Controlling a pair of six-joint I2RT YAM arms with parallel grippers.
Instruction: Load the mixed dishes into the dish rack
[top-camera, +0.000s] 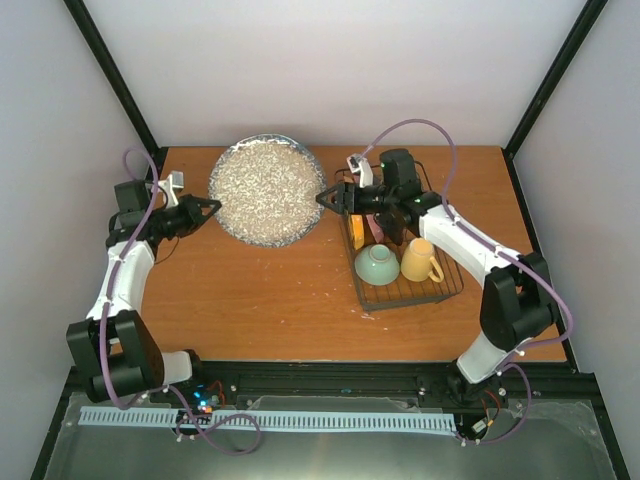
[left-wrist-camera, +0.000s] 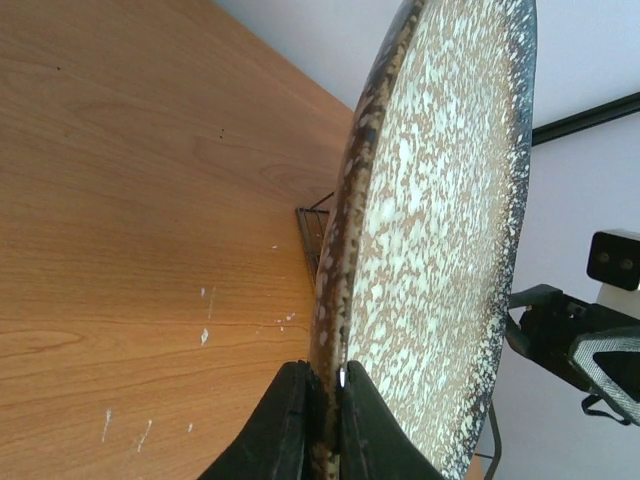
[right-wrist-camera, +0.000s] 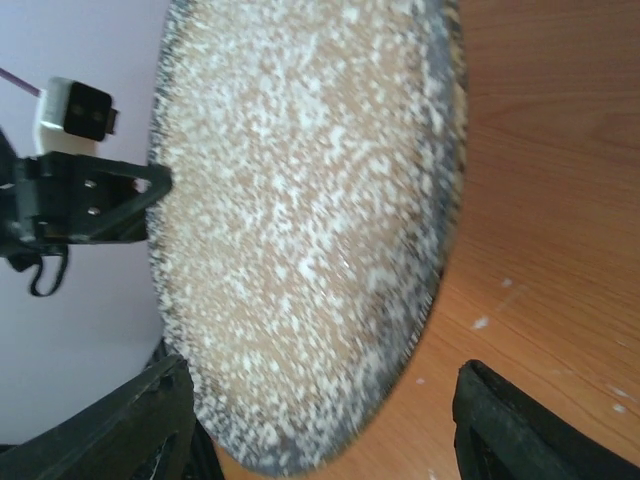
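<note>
Big grey speckled plate (top-camera: 265, 188) is at back-centre of counter (top-camera: 260, 310), just left of the wire rack (top-camera: 445, 283); it's lifted, not resting. At its left rim the left fingers (left-wrist-camera: 285, 430) are clenched on the edge. At its right rim the right fingers (right-wrist-camera: 520, 430) are spread wide either side, not gripping. In rack: green bowl (top-camera: 376, 264) & yellow mug (top-camera: 420, 260) side by side at near end, orange plate (top-camera: 358, 230) on edge behind bowl.

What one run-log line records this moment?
left tool: shut on large grey speckled plate rim | right tool: open at opposite rim | dish rack: holds pale green bowl, yellow mug
</note>
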